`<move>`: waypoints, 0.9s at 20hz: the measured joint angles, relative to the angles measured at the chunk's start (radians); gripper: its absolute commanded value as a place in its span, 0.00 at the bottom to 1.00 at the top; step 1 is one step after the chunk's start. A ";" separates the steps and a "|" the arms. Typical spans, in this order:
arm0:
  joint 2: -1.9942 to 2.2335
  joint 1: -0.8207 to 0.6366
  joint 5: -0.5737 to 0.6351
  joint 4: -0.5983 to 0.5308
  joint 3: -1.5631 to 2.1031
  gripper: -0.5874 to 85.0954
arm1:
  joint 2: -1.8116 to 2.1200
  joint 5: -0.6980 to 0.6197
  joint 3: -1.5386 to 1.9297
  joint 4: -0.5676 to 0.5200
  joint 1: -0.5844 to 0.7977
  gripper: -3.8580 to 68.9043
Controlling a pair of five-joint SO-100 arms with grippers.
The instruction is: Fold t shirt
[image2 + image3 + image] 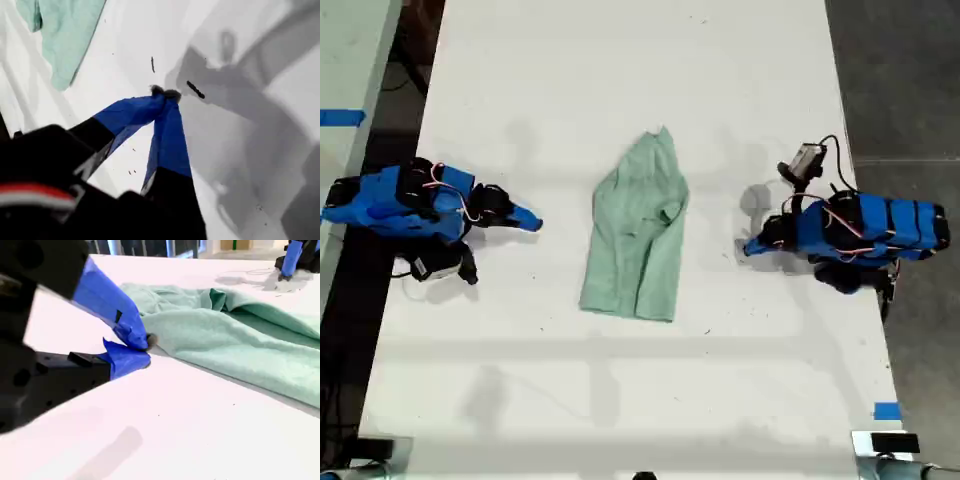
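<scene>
Mint t shirt folded lengthwise at the exterior view's centre, my first claw and second claw both pressed together, empty, on the tabletop.

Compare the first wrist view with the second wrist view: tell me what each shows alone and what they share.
Only the first wrist view: my first claw, shut, its tips down on the table, with small dark marks and grey shadows beside it.
Only the second wrist view: my second claw close to the edge of the shirt, and a blue arm beyond the shirt.
Both: the green shirt and the white table.
</scene>
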 measured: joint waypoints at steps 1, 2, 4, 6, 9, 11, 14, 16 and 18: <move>0.000 0.000 -0.002 0.000 0.003 0.01 | 0.000 0.005 -0.002 0.000 0.000 0.03; 0.000 -0.011 -0.003 -0.031 0.009 0.02 | 0.002 0.026 -0.005 0.000 0.040 0.03; 0.000 -0.021 -0.006 -0.080 0.009 0.02 | 0.011 0.061 -0.006 0.000 0.106 0.03; 0.000 -0.020 -0.011 -0.084 0.009 0.01 | 0.011 0.071 -0.006 0.000 0.100 0.03; 0.000 -0.020 -0.015 -0.095 0.009 0.00 | 0.012 0.083 -0.006 0.000 0.095 0.03; -0.002 -0.015 -0.035 -0.109 0.009 0.00 | 0.012 0.120 -0.008 0.000 0.094 0.03; -0.141 -0.012 -0.037 -0.221 -0.055 0.08 | -0.075 0.169 -0.057 -0.074 0.031 0.04; -0.457 0.026 -0.064 -0.302 -0.204 0.14 | -0.376 0.204 -0.199 -0.273 -0.041 0.15; -0.822 0.132 -0.101 -0.325 -0.445 0.17 | -0.811 0.233 -0.486 -0.350 -0.124 0.24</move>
